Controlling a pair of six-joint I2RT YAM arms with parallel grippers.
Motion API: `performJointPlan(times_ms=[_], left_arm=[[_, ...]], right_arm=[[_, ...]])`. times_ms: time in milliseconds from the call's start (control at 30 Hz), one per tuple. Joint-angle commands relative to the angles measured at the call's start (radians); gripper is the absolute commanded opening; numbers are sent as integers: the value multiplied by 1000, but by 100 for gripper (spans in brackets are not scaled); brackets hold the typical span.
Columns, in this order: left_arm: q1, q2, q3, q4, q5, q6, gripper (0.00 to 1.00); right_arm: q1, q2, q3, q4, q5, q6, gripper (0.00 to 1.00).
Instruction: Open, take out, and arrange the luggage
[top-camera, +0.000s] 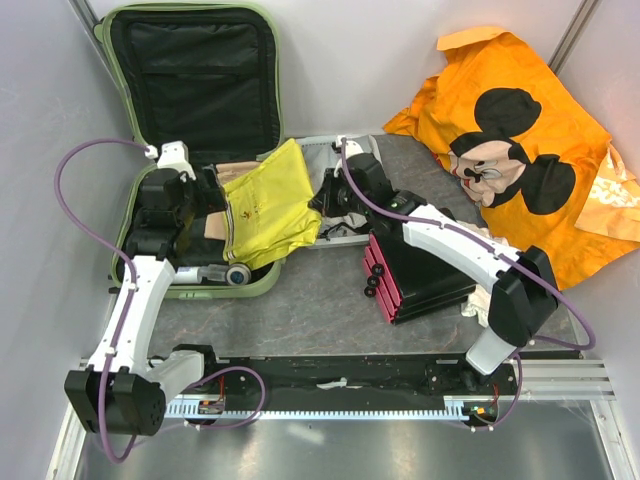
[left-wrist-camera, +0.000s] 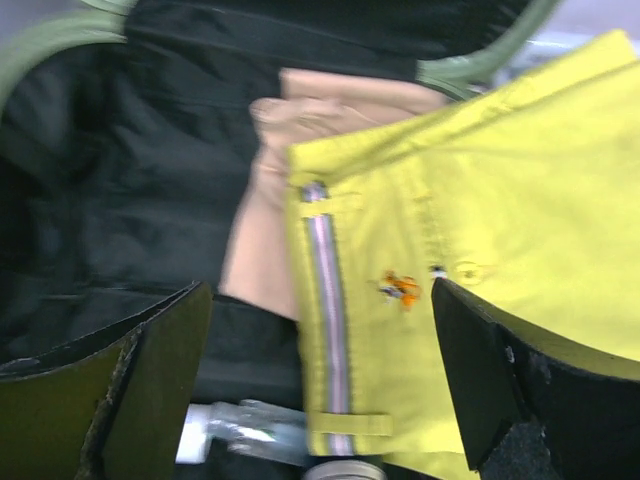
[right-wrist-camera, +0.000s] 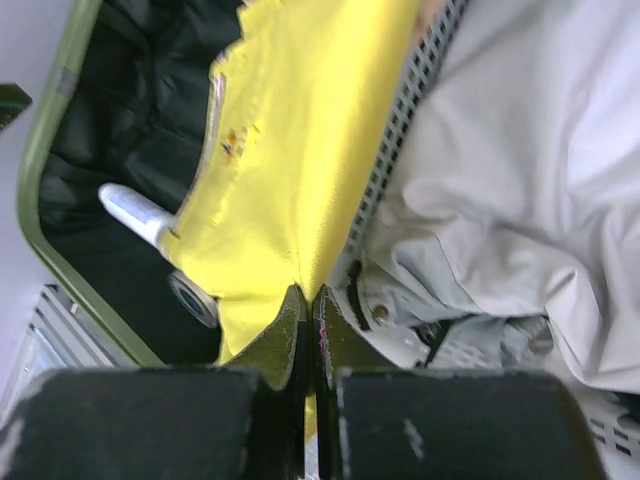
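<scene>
The luggage (top-camera: 255, 285), a pale green hard-shell suitcase, lies open at the left with its black-lined lid standing up. A yellow garment (top-camera: 268, 205) spills from it over the right rim. My right gripper (top-camera: 322, 200) is shut on that garment's edge; in the right wrist view the jaws (right-wrist-camera: 308, 295) pinch the yellow fabric (right-wrist-camera: 300, 130) right by the basket wall. My left gripper (left-wrist-camera: 318, 290) hangs open above the suitcase contents, its fingers spread either side of the yellow garment (left-wrist-camera: 520, 180) and a beige garment (left-wrist-camera: 265, 240). Nothing is between its fingers.
A white mesh basket (top-camera: 335, 145) holding a pale grey garment (right-wrist-camera: 520, 170) stands just right of the suitcase. A black box with pink drawers (top-camera: 410, 270) sits under my right arm. An orange Mickey Mouse cloth (top-camera: 520, 150) covers the back right. A clear bottle (top-camera: 205, 273) lies inside the suitcase.
</scene>
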Motion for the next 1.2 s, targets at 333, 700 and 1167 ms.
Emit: performJointPlan(times_ms=[333,700,1167], left_arm=[[-37,244,-55,94,345,-171,90],[-56,322,-52,95,387,-174,84],[-54,246,-40,75,307,-139,86]], right_arm=[[-163,45,-42,264,-354,51,65],[-180,384,225,355,-546,125,79],[-123,416,246,429,-524,196,0]])
